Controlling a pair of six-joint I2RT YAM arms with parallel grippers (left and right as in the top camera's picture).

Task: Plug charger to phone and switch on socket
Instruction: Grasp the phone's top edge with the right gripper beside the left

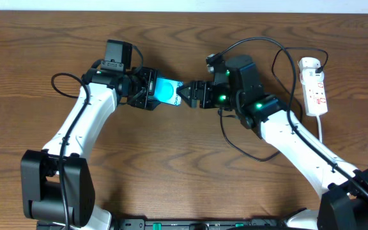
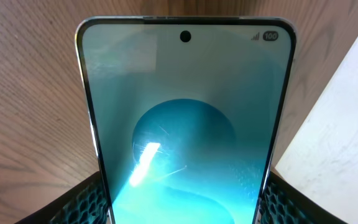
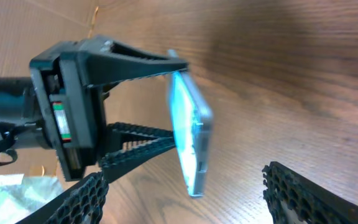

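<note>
My left gripper is shut on the sides of the phone and holds it off the table, turquoise screen lit. The phone fills the left wrist view, between that gripper's fingers. My right gripper is open and empty at the phone's free end; in the right wrist view the phone stands edge-on between its jaws, touching neither. The socket lies at the right. A thin black charger cable loops near the socket's far end; its connector tip is hidden.
The socket's thick white cord runs toward the front. Another black cable hangs in a loop under the right arm. A white surface fills the right side of the left wrist view. The table is brown wood.
</note>
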